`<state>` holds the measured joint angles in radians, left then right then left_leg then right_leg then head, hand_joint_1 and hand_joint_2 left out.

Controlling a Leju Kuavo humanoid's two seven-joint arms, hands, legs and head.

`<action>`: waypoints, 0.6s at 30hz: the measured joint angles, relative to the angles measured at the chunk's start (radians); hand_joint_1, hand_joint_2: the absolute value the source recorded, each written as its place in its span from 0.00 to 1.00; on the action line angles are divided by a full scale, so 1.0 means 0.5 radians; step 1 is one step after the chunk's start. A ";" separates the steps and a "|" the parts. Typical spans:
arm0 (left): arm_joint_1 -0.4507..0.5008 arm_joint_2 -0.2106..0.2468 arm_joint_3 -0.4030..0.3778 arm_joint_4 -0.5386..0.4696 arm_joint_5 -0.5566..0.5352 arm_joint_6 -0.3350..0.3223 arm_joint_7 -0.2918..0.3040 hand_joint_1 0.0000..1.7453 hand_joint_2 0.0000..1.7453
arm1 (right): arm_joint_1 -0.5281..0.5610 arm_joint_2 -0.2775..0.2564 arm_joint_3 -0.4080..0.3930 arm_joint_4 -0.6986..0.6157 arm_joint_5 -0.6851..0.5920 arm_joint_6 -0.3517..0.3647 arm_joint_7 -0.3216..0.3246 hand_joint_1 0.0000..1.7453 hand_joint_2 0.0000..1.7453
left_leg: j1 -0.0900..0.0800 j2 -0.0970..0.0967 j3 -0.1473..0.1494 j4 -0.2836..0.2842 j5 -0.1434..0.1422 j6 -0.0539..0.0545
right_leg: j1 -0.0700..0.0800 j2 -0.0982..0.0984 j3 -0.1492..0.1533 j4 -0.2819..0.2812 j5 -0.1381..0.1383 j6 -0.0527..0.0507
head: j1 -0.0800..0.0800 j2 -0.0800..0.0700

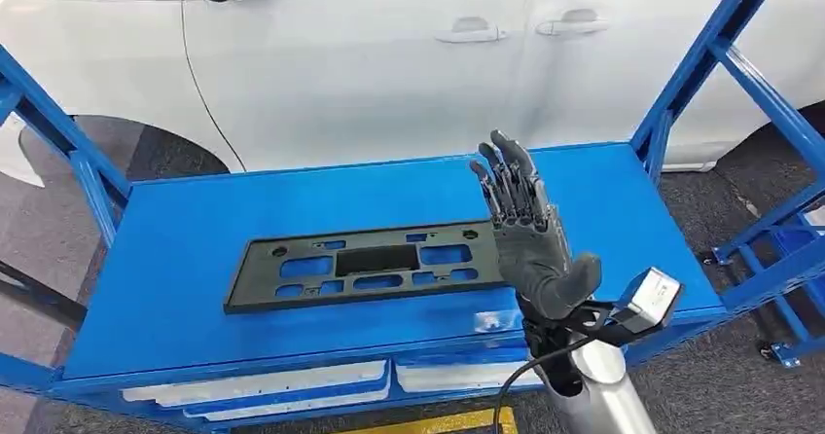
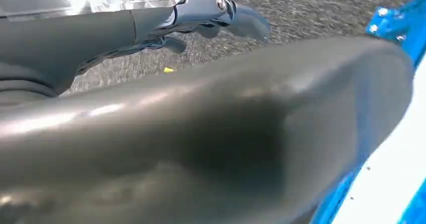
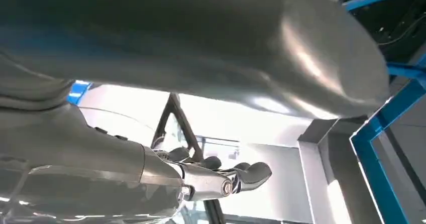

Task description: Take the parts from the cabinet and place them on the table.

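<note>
Room on the blue table

The flat black plastic plate with holes fills the middle of the blue metal table; bare blue lies all around it. Slanted blue frame bars block both ends.

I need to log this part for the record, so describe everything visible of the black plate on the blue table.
The black plate is a long, flat rectangular panel, plastic by its matt look, pierced by several rectangular cutouts through which the blue table shows, with one darker solid field near its middle and small holes along its edges. It lies flat on the tabletop, long side roughly parallel to the table's front edge. The right hand, open and raised with fingers upward, stands at its right end in the head view; whether it touches the plate cannot be told.
</note>
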<state>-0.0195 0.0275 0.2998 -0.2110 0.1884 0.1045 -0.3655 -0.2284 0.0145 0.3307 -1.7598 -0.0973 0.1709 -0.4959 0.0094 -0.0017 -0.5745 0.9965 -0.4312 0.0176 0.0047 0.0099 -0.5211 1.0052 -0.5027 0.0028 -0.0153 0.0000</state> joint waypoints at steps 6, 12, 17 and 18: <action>-0.007 -0.001 0.009 0.000 -0.018 -0.004 0.001 0.00 0.00 | -0.018 -0.021 0.040 -0.008 0.181 -0.100 0.061 0.00 0.00 | -0.001 -0.003 0.010 -0.006 -0.017 0.018 | -0.026 -0.007 -0.362 0.606 -0.199 0.047 | 0.014 0.000; -0.013 -0.016 0.025 0.000 -0.034 -0.002 0.034 0.00 0.00 | -0.101 -0.104 0.197 0.083 0.533 -0.173 0.103 0.00 1.00 | -0.012 -0.009 0.018 0.015 -0.049 -0.025 | -0.024 -0.008 -0.131 0.013 0.107 0.019 | 0.008 0.000; -0.008 -0.059 0.031 0.005 -0.098 0.178 0.405 0.00 0.00 | -0.122 -0.137 0.439 0.171 1.759 -0.873 0.160 0.00 1.00 | -0.001 -0.008 -0.039 0.178 -0.172 -0.074 | -0.036 -0.013 -0.095 -0.034 0.116 -0.040 | -0.001 0.000; -0.005 -0.064 0.031 0.008 -0.101 0.211 0.459 0.00 0.00 | -0.126 -0.142 0.492 0.197 1.913 -0.987 0.187 0.00 1.00 | 0.002 -0.008 -0.120 0.346 -0.253 -0.081 | -0.033 -0.014 -0.095 -0.033 0.114 -0.043 | 0.000 0.000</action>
<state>-0.0219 -0.0046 0.3155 -0.2071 0.1377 0.2101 -0.1360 -0.2914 -0.0564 0.5766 -1.6615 0.8593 -0.3228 -0.4022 0.0105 -0.0054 -0.6346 1.1694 -0.5579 -0.0230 -0.0117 0.0031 -0.5687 0.9886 -0.4458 -0.0187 -0.0152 0.0000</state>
